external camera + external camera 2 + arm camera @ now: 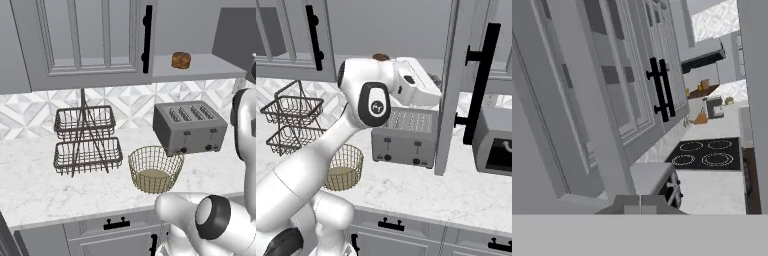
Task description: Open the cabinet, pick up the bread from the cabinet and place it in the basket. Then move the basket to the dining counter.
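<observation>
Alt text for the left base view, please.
A small brown bread loaf sits on the exposed shelf of the open grey wall cabinet. Below, on the marble worktop, stand a two-tier wire rack, an empty gold wire basket and a toaster.

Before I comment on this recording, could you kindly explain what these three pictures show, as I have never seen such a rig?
This is a rendered kitchen with a white robot arm on a driving base. Two cameras ride behind the arm, left and right; the third sits on its hand. The wall cabinet stands open, the door swung out, with a small brown bread on its shelf. On the marble worktop stand a dark two-tier wire rack, a toaster and an empty wire basket. The gripper is shut and holds nothing visible. The hand camera looks along cabinet fronts towards a stovetop.
</observation>
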Motion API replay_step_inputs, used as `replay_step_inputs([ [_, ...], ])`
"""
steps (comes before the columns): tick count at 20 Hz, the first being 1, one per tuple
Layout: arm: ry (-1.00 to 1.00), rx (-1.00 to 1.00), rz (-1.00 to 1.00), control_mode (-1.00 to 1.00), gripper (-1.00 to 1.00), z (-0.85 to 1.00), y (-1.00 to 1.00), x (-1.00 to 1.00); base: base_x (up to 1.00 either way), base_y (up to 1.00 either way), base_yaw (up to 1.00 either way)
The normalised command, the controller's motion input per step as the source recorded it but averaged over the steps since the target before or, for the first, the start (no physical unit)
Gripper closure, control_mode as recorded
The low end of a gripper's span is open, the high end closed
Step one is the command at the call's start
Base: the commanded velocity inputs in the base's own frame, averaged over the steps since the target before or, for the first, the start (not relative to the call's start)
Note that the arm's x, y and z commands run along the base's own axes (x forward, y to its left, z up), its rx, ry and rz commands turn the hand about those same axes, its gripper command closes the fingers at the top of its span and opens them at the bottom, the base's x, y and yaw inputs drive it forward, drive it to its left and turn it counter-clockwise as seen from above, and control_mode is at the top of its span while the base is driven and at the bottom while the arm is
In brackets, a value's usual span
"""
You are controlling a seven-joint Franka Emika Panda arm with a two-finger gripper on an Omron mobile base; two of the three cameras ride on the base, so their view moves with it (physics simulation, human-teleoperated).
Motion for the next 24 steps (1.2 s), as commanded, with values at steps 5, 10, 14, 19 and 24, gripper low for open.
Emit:
replay_step_inputs([
  [5, 0.07, 0.11, 0.07, -1.0, 1.0, 0.01, -0.46, 0.26, 0.0, 0.0, 0.0],
  [10, -0.1, -0.02, 0.03, -1.0, 1.0, 0.13, 0.69, -0.39, 0.0, 0.0, 0.0],
  [14, 0.0, -0.03, 0.1, -1.0, 1.0, 0.48, 1.0, -0.34, 0.0, 0.0, 0.0],
  [19, 0.1, 0.06, 0.39, -1.0, 1.0, 0.44, 0.92, 0.0, 0.0, 0.0, 0.0],
  [24, 0.17, 0.07, 0.61, -1.0, 1.0, 0.04, 0.52, 0.0, 0.0, 0.0, 0.0],
])
